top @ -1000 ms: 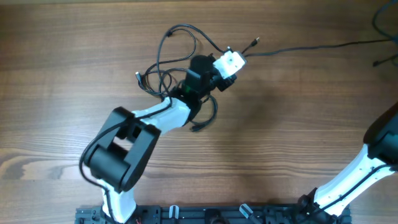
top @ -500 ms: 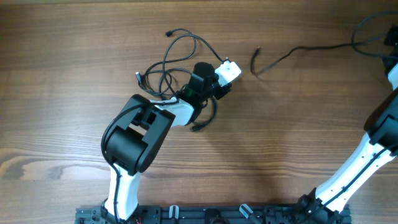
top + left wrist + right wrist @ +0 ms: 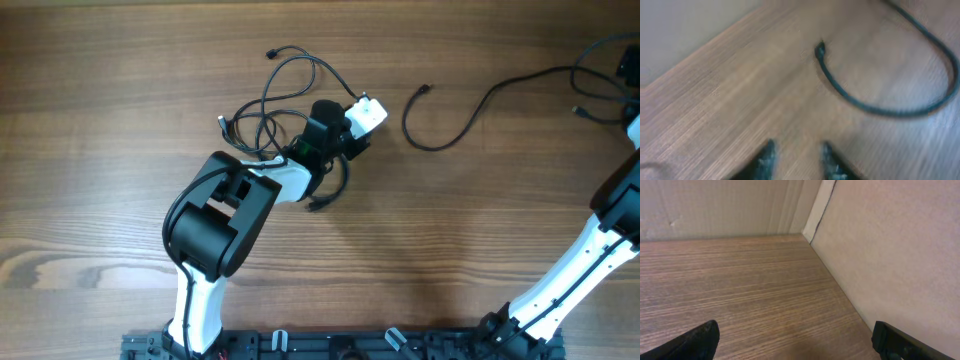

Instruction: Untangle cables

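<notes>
Overhead looks straight down; low left wrist view shares the cable [image 3: 440,148] [image 3: 832,82].

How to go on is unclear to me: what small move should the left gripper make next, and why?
Probably move the left gripper over the tangle to pick another cord: one cable already lies free on the table, and the gripper's jaws stand apart, holding nothing.

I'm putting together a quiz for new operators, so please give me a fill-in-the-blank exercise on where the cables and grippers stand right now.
1. The left gripper has ____ between its fingers.
2. One loose cable lies on the table, on the ____ arm's side of the tangle.
3. The right gripper stands wide ____.

Missing words: nothing; right; open.
</notes>
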